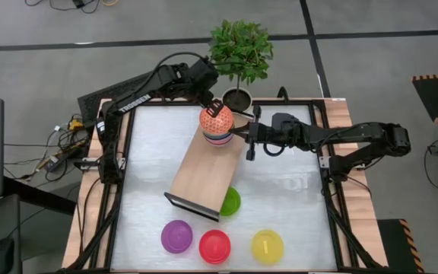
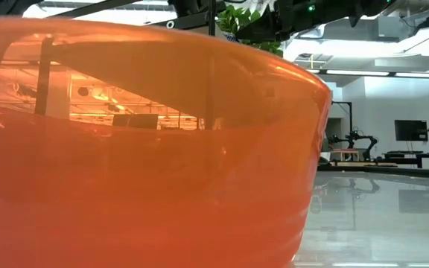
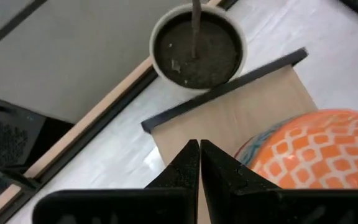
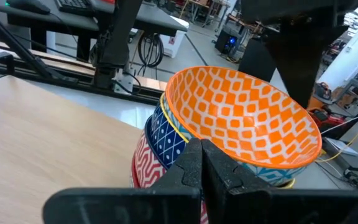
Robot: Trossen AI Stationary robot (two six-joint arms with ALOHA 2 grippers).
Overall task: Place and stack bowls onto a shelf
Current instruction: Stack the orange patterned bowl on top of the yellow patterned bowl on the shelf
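**Stack of patterned bowls on shelf, both grippers shut beside it**

Grey floor around a white table [image 1: 280, 190] with a dark frame; a potted plant [image 1: 239, 53] stands at the far edge. The shelf [image 1: 200, 179], a long light-wood board, lies on the table with its long axis running diagonally, from the near-left end with the dark metal end bar up to the far-right end by the plant pot.

At the far end of the shelf sits a stack of patterned bowls. Top one is the orange-white bowl [image 1: 215, 118], tilted, with its opening tipped toward the right arm's side, as the right wrist view shows [image 4: 244, 118]. Under it a blue-white bowl [image 4: 166, 134] and a red-white bowl [image 4: 148, 165], nested upright.

Left gripper [image 1: 214, 105] is at the far-left side of the stack, just over the orange-white bowl; fingers [image 3: 188, 165] pressed together, holding nothing. Right gripper [image 1: 243, 135] is just beside the stack on its right; fingers [image 4: 191, 165] also closed together, nothing between them.

Plain bowls on the table: green bowl [image 1: 231, 201] touching the shelf's near-right edge, partly under it; purple bowl [image 1: 176, 236], red bowl [image 1: 214, 246] and yellow bowl [image 1: 268, 246] in a row near the front, well apart from the shelf. Red bowl fills the low view [image 2: 140, 149].
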